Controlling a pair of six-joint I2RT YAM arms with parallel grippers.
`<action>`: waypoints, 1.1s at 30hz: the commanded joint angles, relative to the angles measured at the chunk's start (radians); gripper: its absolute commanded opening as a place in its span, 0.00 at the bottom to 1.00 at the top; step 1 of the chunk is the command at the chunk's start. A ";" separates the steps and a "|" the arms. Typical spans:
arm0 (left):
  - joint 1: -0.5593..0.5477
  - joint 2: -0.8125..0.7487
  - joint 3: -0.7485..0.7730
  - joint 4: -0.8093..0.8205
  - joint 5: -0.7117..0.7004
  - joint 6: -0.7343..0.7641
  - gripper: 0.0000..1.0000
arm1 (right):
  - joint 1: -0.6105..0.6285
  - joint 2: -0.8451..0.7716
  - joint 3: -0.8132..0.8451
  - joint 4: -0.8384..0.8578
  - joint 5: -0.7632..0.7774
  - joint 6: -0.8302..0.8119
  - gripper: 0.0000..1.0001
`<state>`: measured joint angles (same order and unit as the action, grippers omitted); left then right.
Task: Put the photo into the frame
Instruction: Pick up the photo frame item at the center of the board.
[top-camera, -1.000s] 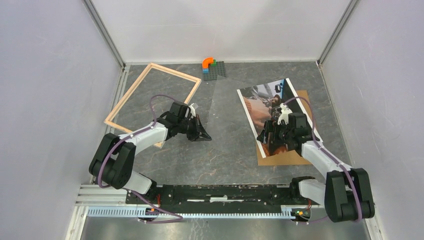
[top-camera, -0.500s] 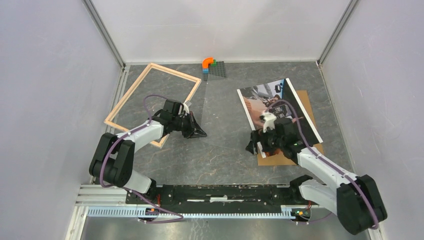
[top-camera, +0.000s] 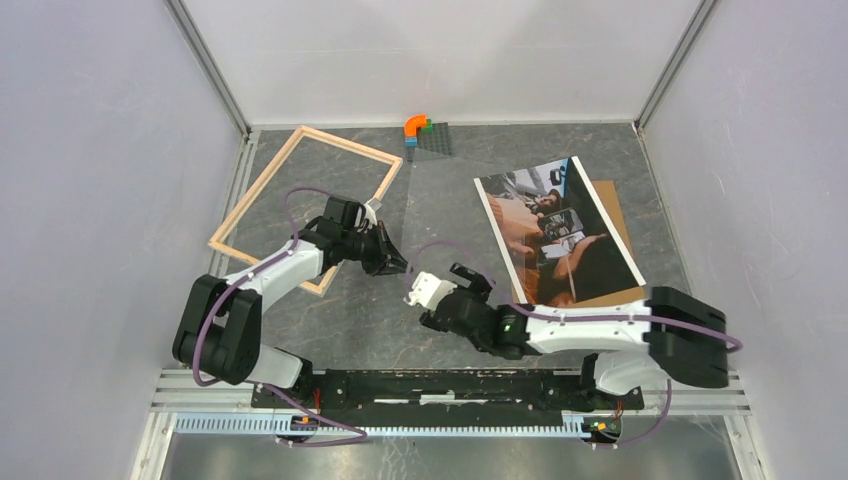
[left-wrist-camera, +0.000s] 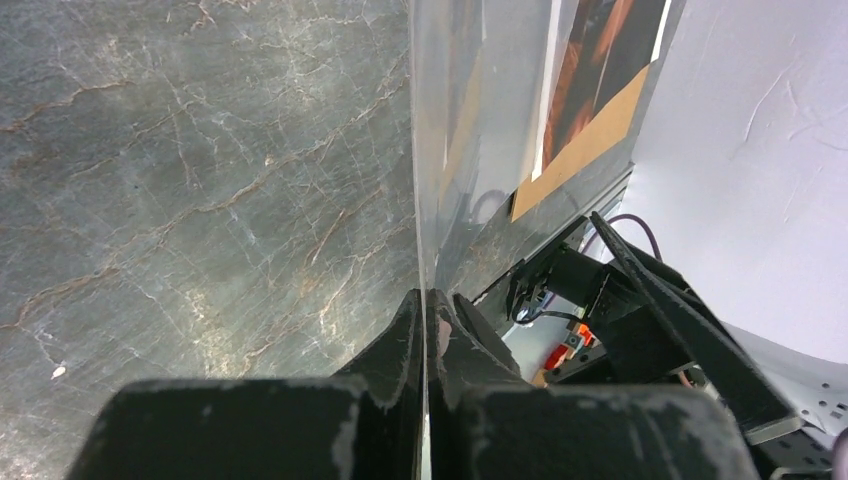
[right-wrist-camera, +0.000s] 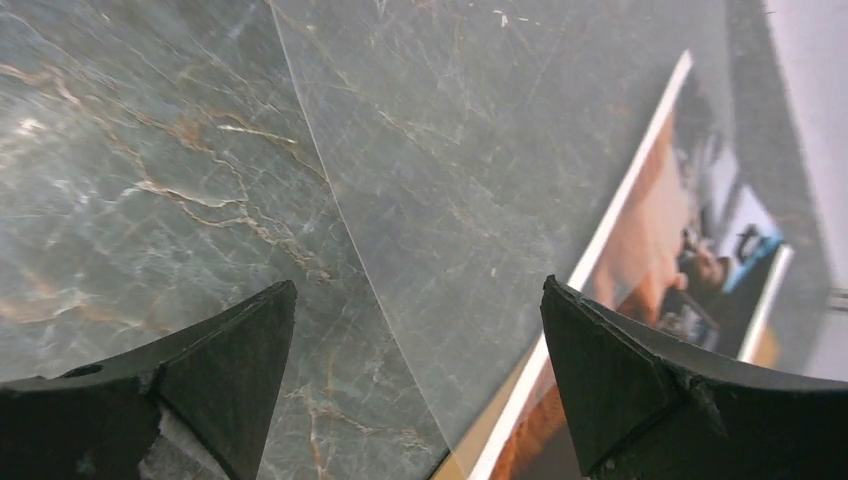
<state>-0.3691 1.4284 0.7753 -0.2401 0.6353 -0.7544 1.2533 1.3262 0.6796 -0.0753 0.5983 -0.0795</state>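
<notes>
The photo (top-camera: 555, 230) lies face up on the right side of the worktop (top-camera: 400, 335), turned a little, with its white margin strip on the left. It rests on a brown backing board (top-camera: 613, 210), which shows along its right and near edges. The frame (top-camera: 255, 186) lies flat at the far left, well apart from the photo, and it has nothing inside its rails.

Between the two there is a clear sheet (top-camera: 450, 220), very faint from above. The left gripper (top-camera: 395, 262) has its fingers (left-wrist-camera: 408, 330) clenched on the edge of this sheet (left-wrist-camera: 440, 150), and in the left wrist view the photo shows through it. The left arm crosses over the near rail of the frame.

The right gripper (top-camera: 445, 298) hangs low over the worktop, just to the left of the photo's near left corner. Its fingers (right-wrist-camera: 240, 340) are spread wide and grasp nothing; below them the curved edge of the clear sheet (right-wrist-camera: 480, 200) is seen.

At the far edge stand some toy bricks (top-camera: 415, 125), orange, green and blue, beside a dark studded baseplate (top-camera: 437, 140).
</notes>
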 joint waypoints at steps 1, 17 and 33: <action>-0.003 -0.045 0.035 -0.019 0.023 0.005 0.02 | 0.065 0.114 0.055 0.121 0.306 -0.121 0.98; 0.000 -0.077 0.044 -0.050 0.043 -0.029 0.07 | 0.131 0.470 0.165 0.281 0.775 -0.267 0.80; -0.001 -0.174 0.081 -0.132 -0.006 0.001 0.42 | 0.129 0.438 0.108 0.409 0.767 -0.348 0.17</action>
<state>-0.3687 1.3312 0.7910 -0.3119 0.6537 -0.7815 1.3811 1.8137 0.8047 0.2714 1.3403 -0.4110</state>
